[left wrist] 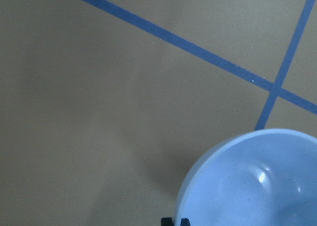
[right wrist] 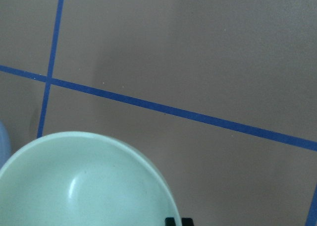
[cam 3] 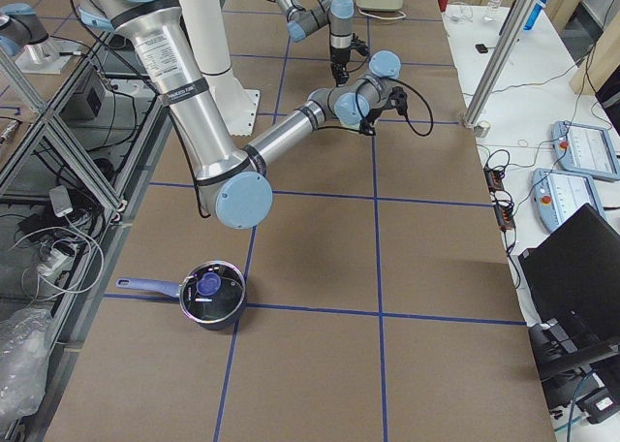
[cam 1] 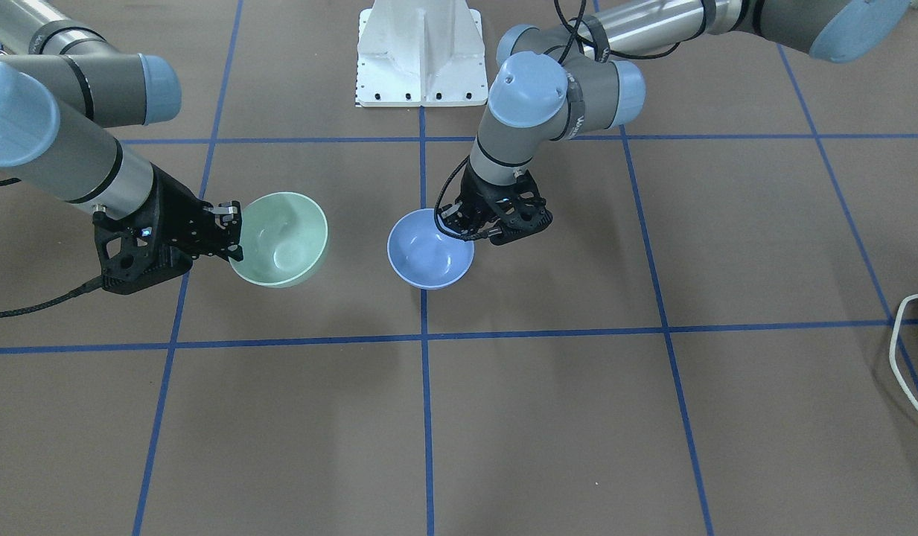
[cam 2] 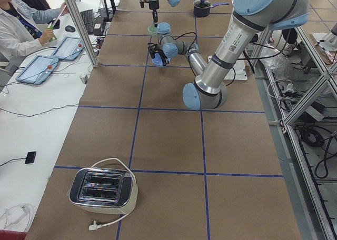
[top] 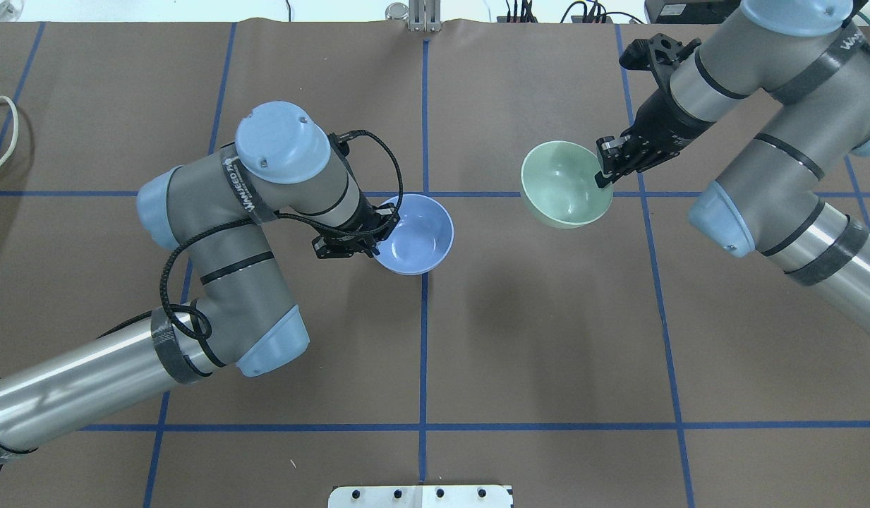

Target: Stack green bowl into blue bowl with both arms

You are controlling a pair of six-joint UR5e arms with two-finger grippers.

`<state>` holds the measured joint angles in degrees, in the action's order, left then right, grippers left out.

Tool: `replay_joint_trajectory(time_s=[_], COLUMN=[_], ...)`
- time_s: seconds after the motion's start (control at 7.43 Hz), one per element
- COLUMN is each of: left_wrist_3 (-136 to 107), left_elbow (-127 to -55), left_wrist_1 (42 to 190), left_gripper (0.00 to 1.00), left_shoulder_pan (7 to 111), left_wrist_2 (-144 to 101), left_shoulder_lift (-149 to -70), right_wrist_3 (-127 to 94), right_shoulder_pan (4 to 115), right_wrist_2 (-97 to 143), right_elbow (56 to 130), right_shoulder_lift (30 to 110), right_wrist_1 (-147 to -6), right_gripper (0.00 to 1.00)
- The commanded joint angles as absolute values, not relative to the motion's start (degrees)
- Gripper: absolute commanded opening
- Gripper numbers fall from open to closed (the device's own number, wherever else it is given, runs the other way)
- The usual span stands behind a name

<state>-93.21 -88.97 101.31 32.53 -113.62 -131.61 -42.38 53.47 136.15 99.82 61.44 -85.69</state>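
right tool (top: 603, 175) clamped on green bowl (top: 565, 187) rim, bowl off the bench (top: 547, 339), mouth up, slightly tilted | left tool (top: 379, 238) clamped on blue bowl (top: 417, 236) rim, mouth up | bowls apart

Quick look at myself: my left arm (top: 251, 233) and right arm (top: 759, 106) are matte grey joint housings on shiny silver tubes, every joint topped with a round light blue cap (top: 283, 141). The housings wear black straps (top: 238, 187) with white lettering, and a braided black cable (top: 168, 282) runs along the left one. My left gripper (top: 379, 238) and right gripper (top: 604, 173) are black skeletal frames. My pedestal base (cam 1: 421, 52) is white, with a row of dark screws.
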Motion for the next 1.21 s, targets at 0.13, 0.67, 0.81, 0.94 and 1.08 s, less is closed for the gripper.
replay_joint_trajectory(time_s=[0.13, 0.67, 0.81, 0.94, 1.08], left_wrist_3=[-93.96, -83.24, -82.97, -78.53, -74.14], left_elbow=[-85.34, -94.28, -95.35, -96.14, -97.46], left_wrist_1=[107.22, 107.14, 107.23, 107.14, 107.14], left_gripper=[0.14, 0.87, 0.87, 0.87, 0.87], left_shoulder_pan=[31.64, 34.61, 36.02, 38.04, 40.84], left_wrist_2=[-112.94, -113.55, -113.82, -116.60, -118.89], left_shoulder_lift=[-131.75, -125.62, -124.29, -122.80, -119.56], right_wrist_3=[-47.80, -50.88, -52.19, -52.21, -52.21], right_shoulder_pan=[50.19, 46.60, 43.80, 42.29, 40.97], right_wrist_2=[134.12, 131.50, 128.44, 126.41, 125.08], right_elbow=[102.22, 101.78, 100.99, 100.03, 98.37], right_shoulder_lift=[56.35, 53.45, 52.05, 51.60, 50.98], right_wrist_1=[-90.26, -90.35, -90.35, -90.35, -90.09], right_gripper=[0.00, 0.00, 0.00, 0.00, 0.00])
